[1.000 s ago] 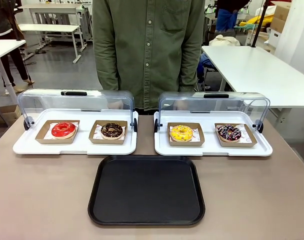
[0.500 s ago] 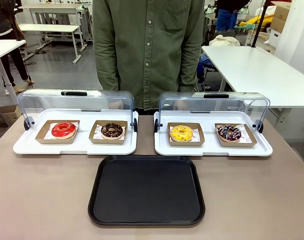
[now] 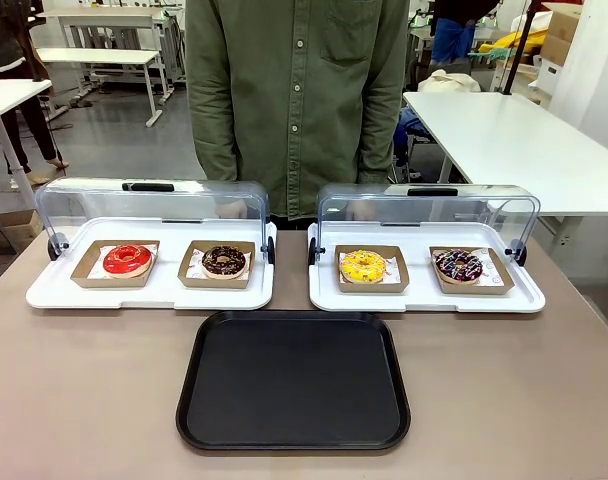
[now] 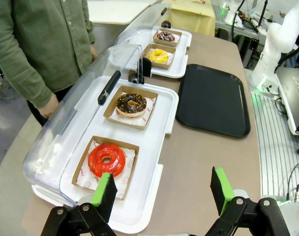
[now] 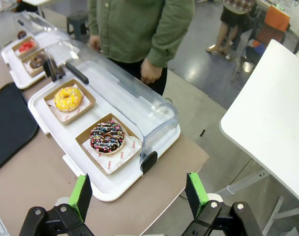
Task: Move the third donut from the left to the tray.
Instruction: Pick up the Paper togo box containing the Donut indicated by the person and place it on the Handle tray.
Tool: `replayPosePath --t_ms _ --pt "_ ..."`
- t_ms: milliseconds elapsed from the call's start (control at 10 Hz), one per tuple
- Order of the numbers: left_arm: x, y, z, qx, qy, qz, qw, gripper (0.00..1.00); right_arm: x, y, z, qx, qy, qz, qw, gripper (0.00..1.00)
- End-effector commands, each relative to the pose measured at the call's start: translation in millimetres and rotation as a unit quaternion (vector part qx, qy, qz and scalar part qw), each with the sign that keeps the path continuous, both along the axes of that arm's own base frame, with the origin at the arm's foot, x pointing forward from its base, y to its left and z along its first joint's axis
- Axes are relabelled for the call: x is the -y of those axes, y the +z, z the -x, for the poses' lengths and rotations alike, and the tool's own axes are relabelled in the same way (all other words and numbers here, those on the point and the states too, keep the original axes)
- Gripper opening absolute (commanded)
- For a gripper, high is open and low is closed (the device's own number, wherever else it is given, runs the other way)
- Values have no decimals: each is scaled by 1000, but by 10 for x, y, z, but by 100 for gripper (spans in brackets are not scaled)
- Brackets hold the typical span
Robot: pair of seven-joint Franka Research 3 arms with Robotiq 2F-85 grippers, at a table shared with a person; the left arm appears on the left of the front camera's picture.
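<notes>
**Nothing lifted yet**

The yellow-iced ring donut [image 3: 363,266] in its brown cardboard holder sits in the right white lidded tray [image 3: 424,300], toward the counter's far edge. The left pincer [image 4: 163,183] and right pincer [image 5: 138,189] hang spread, empty. Next, likely: grip the holder and carry it to the flat black rectangular tray [image 3: 294,380].

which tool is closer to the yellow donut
Right. The right tool hangs just short of the sprinkled chocolate donut, with the yellow donut beyond it; the left tool is by the red donut, farthest away.
</notes>
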State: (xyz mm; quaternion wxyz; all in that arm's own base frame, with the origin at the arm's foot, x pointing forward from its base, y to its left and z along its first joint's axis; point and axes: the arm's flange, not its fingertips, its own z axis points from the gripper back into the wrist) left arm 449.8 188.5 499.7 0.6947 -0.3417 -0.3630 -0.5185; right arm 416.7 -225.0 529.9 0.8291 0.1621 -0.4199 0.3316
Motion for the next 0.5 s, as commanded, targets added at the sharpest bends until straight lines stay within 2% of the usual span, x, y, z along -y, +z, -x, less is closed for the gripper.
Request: replayPosePath --t_ms 0,400 --pt "-2 7 3 1 0 0 1000 100 6 -11 -18 18 7 -5 1000 100" --pt "-2 7 3 1 0 0 1000 100 6 -11 -18 18 7 -5 1000 100"
